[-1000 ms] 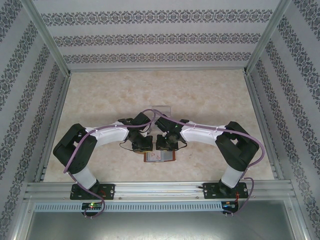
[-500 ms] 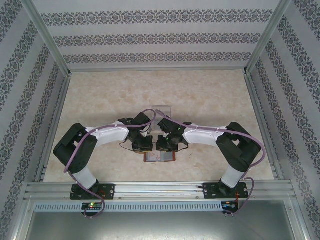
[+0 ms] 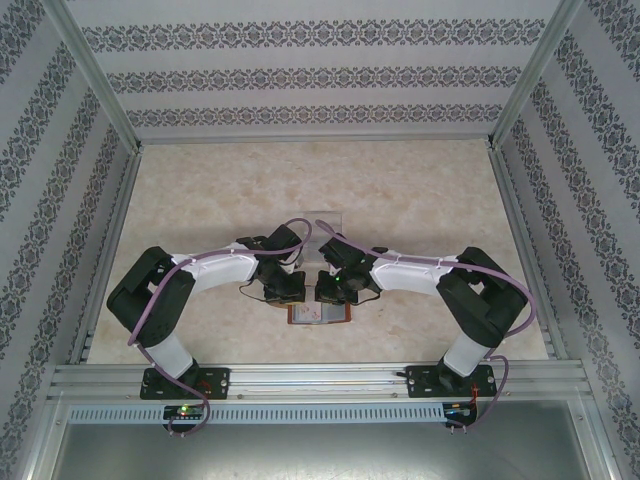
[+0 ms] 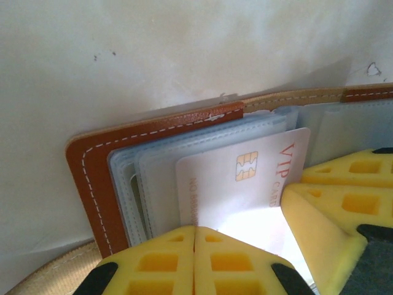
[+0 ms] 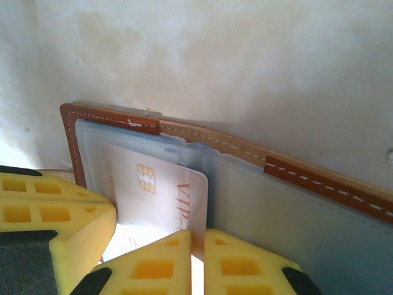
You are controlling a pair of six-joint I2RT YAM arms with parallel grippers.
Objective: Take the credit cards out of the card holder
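Note:
The card holder [image 3: 320, 315] lies open on the table near the front edge, under both wrists. Its red-brown leather cover [image 4: 92, 178] frames grey-blue clear pockets [image 4: 153, 178]. A white credit card [image 4: 245, 184] with a gold chip and red "VIP" lettering sticks partly out of a pocket. My left gripper [image 4: 195, 228] is shut, its yellow fingertips pressed together on the pockets beside the card. My right gripper [image 5: 198, 235] is closing on the right edge of that credit card [image 5: 147, 196], next to the holder's spine [image 5: 209, 138]. The two grippers sit almost touching.
A clear plastic box [image 3: 325, 217] stands just behind the grippers. The pale marbled table [image 3: 420, 190] stretches open behind it, fenced by metal rails [image 3: 515, 230] and patterned walls. Purple cables [image 3: 300, 225] loop over both arms.
My right gripper's fingers have closed in on the card's edge, and the right forearm has edged slightly right. The left arm and the card holder have stayed put.

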